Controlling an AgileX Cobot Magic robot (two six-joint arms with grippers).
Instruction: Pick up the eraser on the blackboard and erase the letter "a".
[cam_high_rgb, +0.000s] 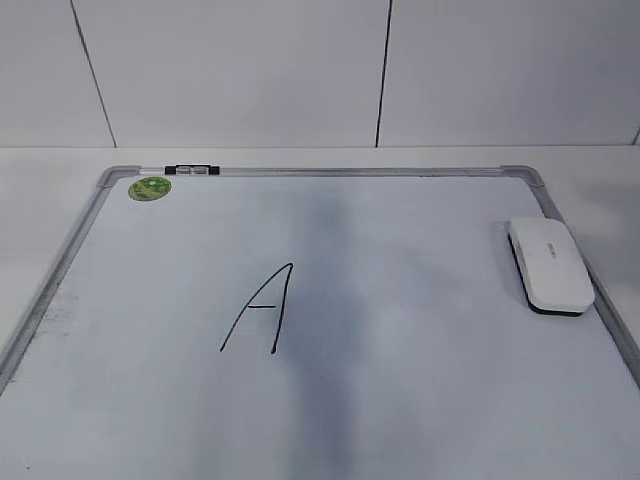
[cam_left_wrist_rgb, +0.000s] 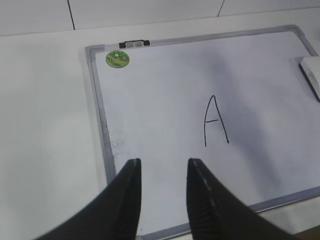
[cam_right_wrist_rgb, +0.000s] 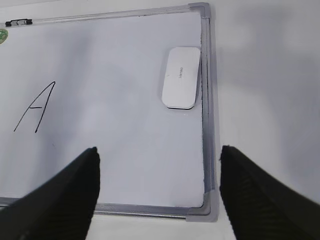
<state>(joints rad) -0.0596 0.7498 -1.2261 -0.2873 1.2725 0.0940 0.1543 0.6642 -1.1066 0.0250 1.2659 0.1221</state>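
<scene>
The eraser (cam_high_rgb: 550, 265), a white rounded block with a thin black base, lies flat at the right edge of the blackboard (cam_high_rgb: 330, 172), against its silver-grey frame. It also shows in the right wrist view (cam_right_wrist_rgb: 181, 76) and at the edge of the left wrist view (cam_left_wrist_rgb: 312, 75). The only letter in view is a tall capital "A" (cam_high_rgb: 260, 310) in thin black marker near the board's middle; no small lowercase "a" shows. My left gripper (cam_left_wrist_rgb: 164, 162) is open and empty above the board's near left part. My right gripper (cam_right_wrist_rgb: 158, 149) is wide open and empty above the board's near right corner.
A round green sticker (cam_high_rgb: 150, 187) sits in the board's far left corner. A small black and silver clip (cam_high_rgb: 191, 170) sits on the far frame edge. The board lies on a white table in front of a white panelled wall. Neither arm shows in the exterior view.
</scene>
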